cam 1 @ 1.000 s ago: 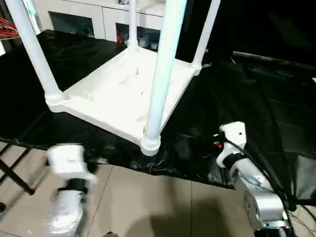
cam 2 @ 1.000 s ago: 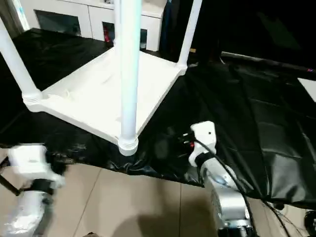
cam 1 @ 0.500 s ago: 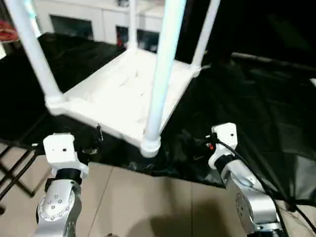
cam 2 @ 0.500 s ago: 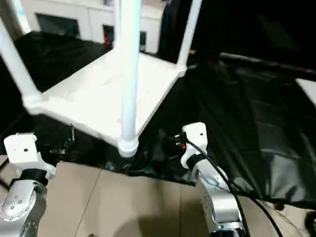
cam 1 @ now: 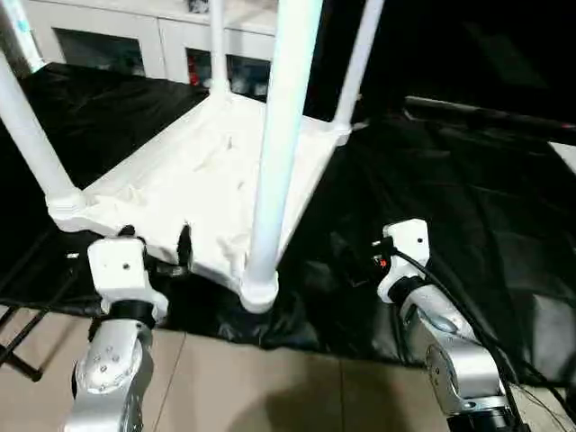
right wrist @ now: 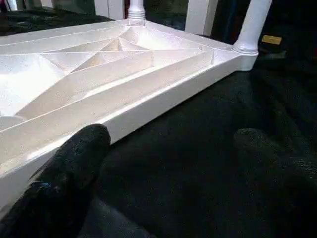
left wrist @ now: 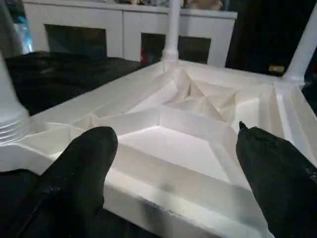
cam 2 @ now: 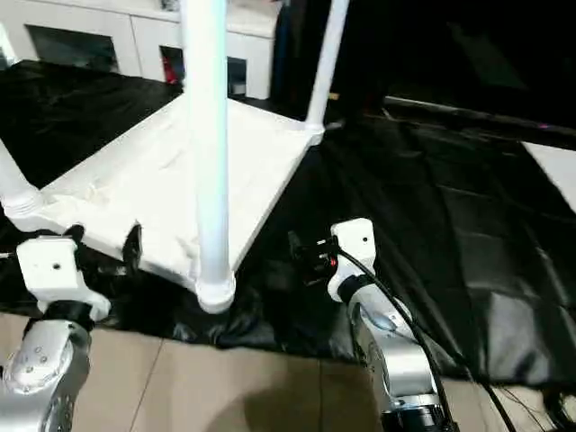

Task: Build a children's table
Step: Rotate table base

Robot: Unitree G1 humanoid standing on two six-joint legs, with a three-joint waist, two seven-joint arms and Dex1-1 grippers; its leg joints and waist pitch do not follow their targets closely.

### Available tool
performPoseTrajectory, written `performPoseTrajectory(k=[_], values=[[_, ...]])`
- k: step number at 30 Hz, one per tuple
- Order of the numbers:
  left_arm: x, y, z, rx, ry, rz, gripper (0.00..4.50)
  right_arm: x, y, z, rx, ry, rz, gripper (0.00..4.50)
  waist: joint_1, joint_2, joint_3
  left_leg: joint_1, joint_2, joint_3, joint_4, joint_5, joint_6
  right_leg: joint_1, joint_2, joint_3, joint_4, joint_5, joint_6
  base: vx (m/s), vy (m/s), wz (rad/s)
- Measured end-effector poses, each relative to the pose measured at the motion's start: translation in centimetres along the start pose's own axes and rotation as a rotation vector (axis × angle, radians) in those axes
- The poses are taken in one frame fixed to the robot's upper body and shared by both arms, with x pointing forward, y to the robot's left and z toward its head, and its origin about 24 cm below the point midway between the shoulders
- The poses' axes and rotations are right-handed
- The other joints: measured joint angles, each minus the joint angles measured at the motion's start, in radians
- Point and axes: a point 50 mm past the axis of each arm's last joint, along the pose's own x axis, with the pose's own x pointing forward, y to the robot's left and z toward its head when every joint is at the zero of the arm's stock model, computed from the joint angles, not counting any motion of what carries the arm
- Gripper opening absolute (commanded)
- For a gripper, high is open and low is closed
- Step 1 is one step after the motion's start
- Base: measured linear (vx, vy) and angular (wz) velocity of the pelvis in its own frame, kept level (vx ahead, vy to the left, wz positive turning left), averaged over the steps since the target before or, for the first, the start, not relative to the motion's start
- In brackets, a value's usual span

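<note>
Black sheeting covers the counter, where the children's table lies upside down, four legs up. Left pincer, wide open and empty, has risen from below to the table's near rim; right pincer, also wide open and empty, hovers beside the long edge.

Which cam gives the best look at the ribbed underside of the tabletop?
The left wrist view: the tabletop's ribbed underside faces it squarely, diagonal ribs meeting near the middle, framed by the open left gripper. The right wrist view shows the ribs at a shallow slant along one edge. The eye views show them faintly, partly behind the near leg.
</note>
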Motion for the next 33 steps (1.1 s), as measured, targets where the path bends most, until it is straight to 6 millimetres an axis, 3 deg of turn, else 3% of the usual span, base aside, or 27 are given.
performPoseTrajectory(k=[3, 5, 7, 9, 10, 11, 12, 13, 14, 15, 16, 17, 18, 19, 20, 21, 22, 23, 25, 28, 31, 33], values=[[0.2, 0.0, -0.1, 0.001, 0.003, -0.008, 4.38, 0.0, 0.0, 0.0, 0.008, -0.003, -0.010, 4.50, -0.001, 0.005, -0.001, 0.001, 0.000, -0.003, 0.002, -0.006, 0.003, 0.000, 0.001, 0.000, 0.002, -0.007, -0.002, 0.091, -0.003, 0.03], [0.9, -0.2, 0.1, 0.002, -0.004, -0.021, 4.38, 0.0, -0.2, 0.0, 0.024, -0.009, -0.036, 4.50, 0.001, 0.008, -0.002, -0.004, -0.007, -0.002, 0.007, -0.012, 0.009, -0.001, -0.001, 0.006, 0.010, -0.014, 0.006, 0.075, 0.004, 0.05], [1.4, -0.4, 0.4, 0.000, -0.018, -0.039, 4.38, -0.1, -0.7, 0.1, 0.032, -0.013, -0.064, 4.50, 0.008, 0.010, -0.003, -0.002, -0.013, -0.001, 0.019, -0.020, 0.013, -0.007, -0.003, 0.033, 0.028, -0.024, 0.018, 0.000, 0.000, 0.00], [1.6, -0.4, 0.4, 0.003, -0.016, -0.048, 4.38, -0.1, -0.9, 0.2, 0.041, -0.020, -0.079, 4.50, 0.031, 0.010, -0.006, 0.004, -0.017, 0.029, 0.031, -0.030, 0.000, -0.025, 0.006, 0.101, 0.056, -0.032, 0.027, 0.012, 0.036, -0.17], [1.8, -0.5, 0.3, 0.001, -0.012, -0.055, 4.38, -0.3, -1.1, 0.0, 0.048, -0.016, -0.090, 4.50, 0.046, 0.018, -0.007, -0.003, -0.018, 0.027, 0.064, -0.047, 0.011, -0.026, 0.024, 0.158, 0.060, -0.034, 0.044, 0.024, 0.072, -0.34], [2.2, -0.8, 0.4, -0.004, -0.016, -0.067, 4.38, -0.4, -1.3, -0.1, 0.055, -0.014, -0.098, 4.50, 0.066, 0.023, -0.009, -0.021, -0.019, 0.001, 0.112, -0.062, 0.017, -0.027, 0.037, 0.205, 0.061, -0.033, 0.057, -0.013, 0.141, -0.37], [2.4, -1.1, 0.6, -0.007, -0.025, -0.083, 4.38, -0.5, -1.8, -0.1, 0.053, -0.012, -0.120, 4.50, 0.096, 0.030, -0.012, -0.053, -0.033, -0.039, 0.181, -0.064, 0.015, -0.027, 0.053, 0.261, 0.055, -0.025, 0.077, -0.063, 0.211, -0.39], [2.4, -1.0, 0.6, -0.001, -0.028, -0.085, 4.38, -0.5, -1.8, 0.0, 0.054, -0.017, -0.125, 4.50, 0.108, 0.043, -0.018, -0.056, -0.039, -0.061, 0.161, -0.067, 0.010, -0.028, 0.070, 0.291, 0.051, -0.017, 0.091, -0.063, 0.211, -0.39], [2.5, -0.7, 0.7, 0.017, -0.030, -0.084, 4.38, -0.3, -1.7, 0.2, 0.057, -0.025, -0.123, 4.50, 0.112, 0.047, -0.021, -0.051, -0.038, -0.058, 0.141, -0.090, 0.007, -0.044, 0.077, 0.296, 0.064, -0.016, 0.102, -0.131, 0.219, -0.55], [2.6, -0.2, 0.5, 0.033, -0.018, -0.073, 4.38, -0.1, -1.1, 0.2, 0.073, -0.028, -0.113, 4.50, 0.105, 0.042, -0.021, -0.050, -0.046, -0.045, 0.151, -0.095, 0.024, -0.069, 0.060, 0.280, 0.091, -0.015, 0.102, -0.136, 0.183, -0.49], [2.6, 0.5, 0.0, 0.057, 0.004, -0.054, 4.38, 0.2, -0.1, 0.0, 0.088, -0.027, -0.083, 4.50, 0.085, 0.042, -0.020, -0.051, -0.052, -0.019, 0.156, -0.098, 0.053, -0.109, 0.015, 0.168, 0.158, -0.005, 0.055, -0.136, 0.183, -0.49], [2.7, 0.5, 0.0, 0.064, 0.008, -0.053, 4.38, 0.2, 0.1, -0.1, 0.091, -0.025, -0.079, 4.50, 0.064, 0.043, -0.020, -0.052, -0.065, -0.018, 0.157, -0.095, 0.064, -0.115, -0.002, 0.107, 0.170, -0.003, 0.017, -0.137, 0.158, -0.19], [3.0, 0.2, 0.3, 0.062, -0.008, -0.061, 4.38, 0.1, -0.2, 0.0, 0.081, -0.024, -0.090, 4.50, 0.047, 0.039, -0.021, -0.059, -0.071, -0.005, 0.157, -0.088, 0.075, -0.108, -0.001, 0.076, 0.124, -0.006, 0.003, -0.134, 0.133, 0.09], [3.1, -0.2, 0.4, 0.054, -0.016, -0.068, 4.38, -0.1, -0.7, 0.0, 0.072, -0.023, -0.106, 4.50, 0.034, 0.040, -0.020, -0.059, -0.070, -0.004, 0.152, -0.078, 0.079, -0.093, -0.009, 0.074, 0.105, 0.007, -0.003, -0.134, 0.133, 0.09], [3.1, -0.6, 0.4, 0.053, -0.017, -0.084, 4.38, -0.2, -1.1, 0.0, 0.070, -0.021, -0.124, 4.50, 0.025, 0.049, -0.015, -0.056, -0.070, 0.003, 0.142, -0.073, 0.072, -0.092, -0.013, 0.072, 0.088, 0.018, -0.007, -0.129, 0.123, 0.18], [3.1, -0.8, 0.3, 0.054, -0.016, -0.092, 4.38, -0.3, -1.3, 0.0, 0.072, -0.022, -0.135, 4.50, 0.011, 0.055, -0.012, -0.052, -0.071, 0.005, 0.130, -0.067, 0.066, -0.081, -0.014, 0.070, 0.071, 0.025, -0.015, -0.141, 0.099, 0.05], [3.1, -0.8, 0.4, 0.048, -0.017, -0.088, 4.38, -0.3, -1.3, 0.0, 0.074, -0.022, -0.136, 4.50, -0.011, 0.063, -0.007, -0.050, -0.070, 0.000, 0.120, -0.060, 0.064, -0.073, -0.018, 0.054, 0.053, 0.028, -0.019, -0.141, 0.099, 0.05], [3.0, -0.8, 0.3, 0.035, -0.018, -0.086, 4.38, -0.2, -1.2, -0.1, 0.075, -0.021, -0.131, 4.50, -0.024, 0.064, -0.006, -0.049, -0.068, -0.001, 0.113, -0.056, 0.058, -0.070, -0.018, 0.049, 0.045, 0.028, -0.021, -0.114, 0.042, -0.01], [2.8, -0.8, 0.2, 0.022, -0.014, -0.079, 4.38, -0.2, -1.2, -0.1, 0.075, -0.020, -0.131, 4.50, -0.047, 0.059, -0.005, -0.045, -0.056, -0.005, 0.103, -0.041, 0.056, -0.060, -0.019, 0.026, 0.032, 0.033, -0.022, -0.094, -0.023, 0.08], [2.3, -1.0, -0.1, 0.006, -0.002, -0.074, 4.38, -0.3, -1.5, 0.0, 0.066, -0.021, -0.134, 4.50, -0.055, 0.027, -0.003, -0.035, -0.054, -0.005, 0.087, -0.039, 0.051, -0.060, -0.020, 0.021, 0.029, 0.045, 0.013, -0.048, -0.102, 0.03], [1.9, -1.3, -0.8, -0.004, 0.029, -0.075, 4.38, -0.3, -1.7, 0.0, 0.063, -0.019, -0.138, 4.50, -0.055, 0.025, -0.001, -0.043, -0.054, -0.009, 0.064, -0.026, 0.031, -0.076, -0.020, 0.016, 0.029, 0.042, 0.018, -0.034, -0.100, -0.08], [1.6, -1.3, -0.9, 0.000, 0.032, -0.073, 4.38, -0.3, -1.8, -0.3, 0.063, -0.001, -0.122, 4.50, -0.055, 0.024, -0.001, -0.046, -0.052, -0.014, 0.059, -0.023, 0.026, -0.080, -0.019, 0.009, 0.030, 0.043, 0.017, -0.020, -0.064, -0.05]])
